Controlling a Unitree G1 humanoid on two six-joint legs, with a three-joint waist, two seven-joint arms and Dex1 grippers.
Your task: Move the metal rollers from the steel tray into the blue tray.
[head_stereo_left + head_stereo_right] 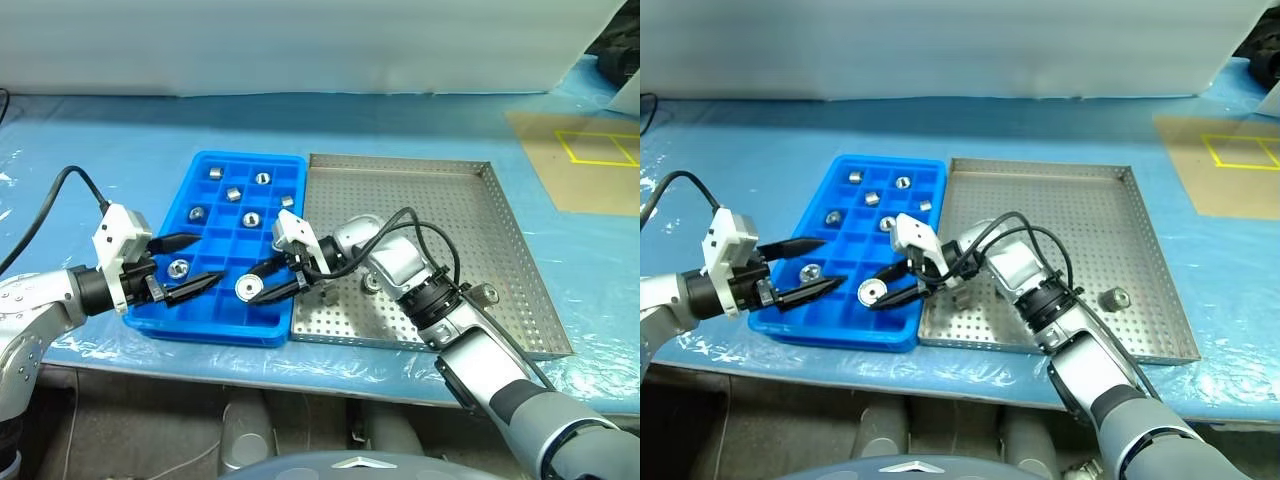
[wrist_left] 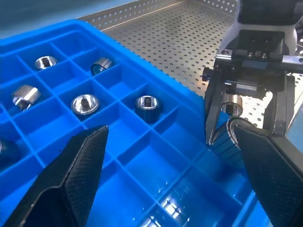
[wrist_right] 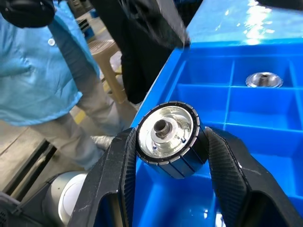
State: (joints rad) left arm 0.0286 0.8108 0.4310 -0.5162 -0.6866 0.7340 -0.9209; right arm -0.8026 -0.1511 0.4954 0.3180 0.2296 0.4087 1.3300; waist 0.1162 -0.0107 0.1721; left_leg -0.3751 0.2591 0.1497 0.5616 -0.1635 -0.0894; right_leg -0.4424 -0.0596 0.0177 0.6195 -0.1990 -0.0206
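One ribbed roller [image 3: 166, 139] (shiny, round) between black fingers [image 3: 228, 171]

Right gripper [image 3: 168, 142] clamps roller [image 3: 166, 137] (centre hole showing) over blue tray [image 3: 265, 118]; person [image 3: 42, 71] beyond.

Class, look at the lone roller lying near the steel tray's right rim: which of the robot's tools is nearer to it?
Right. The right tool, shut on a roller, hangs over the blue tray's near edge; the open left tool sits further left, farther from the lone roller in the steel tray.
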